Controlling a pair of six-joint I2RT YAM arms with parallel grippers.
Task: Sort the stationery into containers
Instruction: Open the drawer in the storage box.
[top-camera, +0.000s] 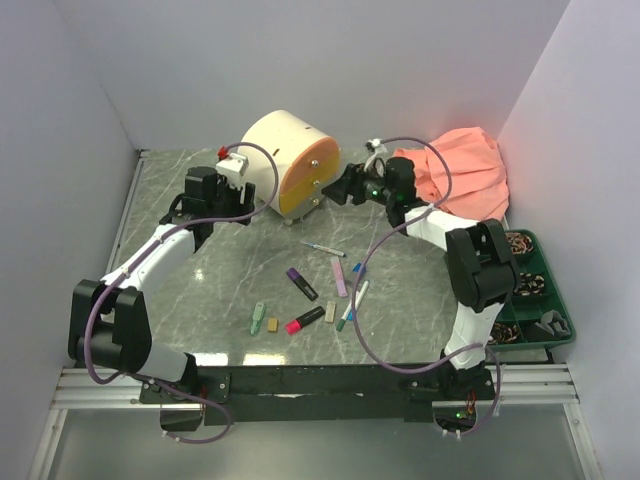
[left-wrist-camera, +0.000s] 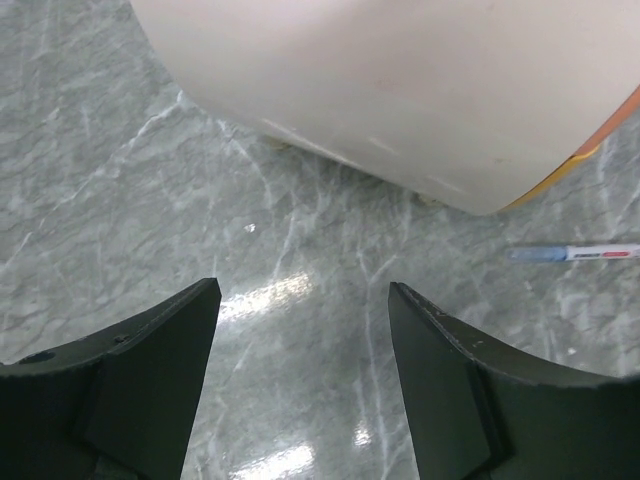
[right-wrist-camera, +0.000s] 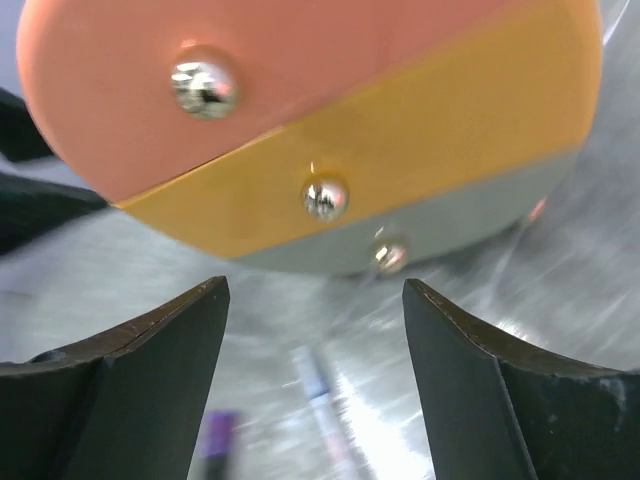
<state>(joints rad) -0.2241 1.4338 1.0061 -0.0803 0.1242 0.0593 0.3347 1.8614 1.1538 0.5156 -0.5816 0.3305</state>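
The cream plastic drum cabinet (top-camera: 280, 140) points its peach-orange and yellow drawers (right-wrist-camera: 300, 120) toward the lower right. My left gripper (left-wrist-camera: 303, 290) and right gripper (right-wrist-camera: 315, 290) flank it, jaws apart.

The cream cabinet (left-wrist-camera: 400, 90) runs off the left wrist view's top edge and the white pen (left-wrist-camera: 585, 254) off its right, while the right wrist view blurs the purple highlighter (right-wrist-camera: 216, 440) and crops the peach drawer (right-wrist-camera: 300, 60) above

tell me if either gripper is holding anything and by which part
Nothing is held. Left gripper is open beside the cabinet; right gripper is open facing the drawer knobs, gripping none.
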